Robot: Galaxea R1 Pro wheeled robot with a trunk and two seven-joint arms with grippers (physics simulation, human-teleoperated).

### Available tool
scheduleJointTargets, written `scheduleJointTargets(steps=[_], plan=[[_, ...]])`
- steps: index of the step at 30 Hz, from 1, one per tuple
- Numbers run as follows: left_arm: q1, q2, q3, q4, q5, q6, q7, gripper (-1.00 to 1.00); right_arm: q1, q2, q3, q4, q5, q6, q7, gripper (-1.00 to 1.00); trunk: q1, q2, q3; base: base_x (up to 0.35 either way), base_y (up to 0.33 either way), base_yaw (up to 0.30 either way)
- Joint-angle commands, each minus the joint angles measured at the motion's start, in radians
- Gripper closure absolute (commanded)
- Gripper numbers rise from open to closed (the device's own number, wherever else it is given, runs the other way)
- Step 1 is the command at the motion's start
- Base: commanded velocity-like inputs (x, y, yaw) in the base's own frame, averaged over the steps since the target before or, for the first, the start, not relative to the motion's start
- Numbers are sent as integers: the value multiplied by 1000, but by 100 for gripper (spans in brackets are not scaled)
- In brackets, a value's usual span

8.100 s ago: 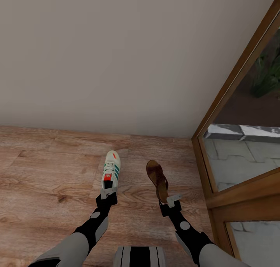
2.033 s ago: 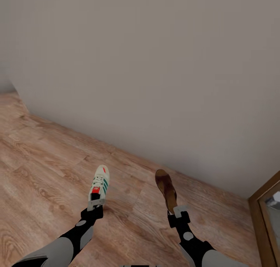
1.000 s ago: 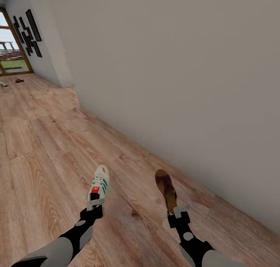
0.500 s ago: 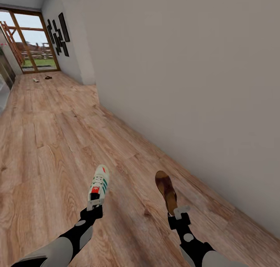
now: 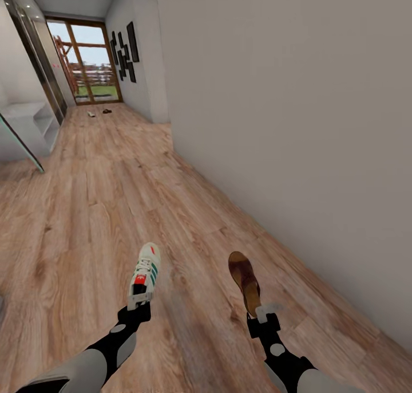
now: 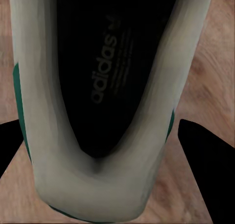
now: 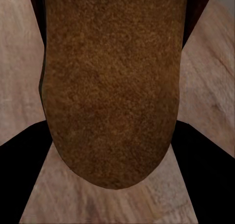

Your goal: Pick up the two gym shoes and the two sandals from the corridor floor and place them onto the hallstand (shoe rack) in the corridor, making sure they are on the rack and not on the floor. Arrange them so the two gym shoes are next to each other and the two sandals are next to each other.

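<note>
**Corridor ahead, one shoe in each gripper**

Wood-plank corridor floor (image 5: 103, 209) runs away from the head camera toward a glazed door (image 5: 86, 66) at the far end, with a plain grey wall (image 5: 286, 124) along the right side and dark wall panels (image 5: 125, 52) near the door. A white-grey unit (image 5: 31, 124) stands at the left edge. Far down the floor, close to the door, lie two small items: a pale one (image 5: 91, 114) and a brown one (image 5: 106, 111), just beside each other, too small to tell apart with certainty. Both arms reach forward and low, forearms angled inward and well apart. The left gripper (image 5: 139, 305) is clamped on the heel of a gym shoe (image 5: 145, 274), held toe-forward above the floor. The right gripper (image 5: 261, 311) grasps the heel end of a sandal (image 5: 244, 279), footbed facing up, toe forward.

From the left wrist, the gym shoe (image 6: 98, 96) shows its dark printed insole and white heel rim, with a dark finger (image 6: 205, 170) at each side over the floor planks.

From the right wrist, the sandal (image 7: 110, 87) shows its brown textured surface, a dark finger (image 7: 24, 180) flanking each side of its rounded end.
</note>
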Motion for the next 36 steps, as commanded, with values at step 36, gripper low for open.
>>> scheduleJointTargets(steps=[36], plan=[[0, 13, 1, -1, 1, 142, 1, 100, -1, 0, 5, 1, 9, 0, -9, 100, 0, 0, 33, 0, 0, 268]])
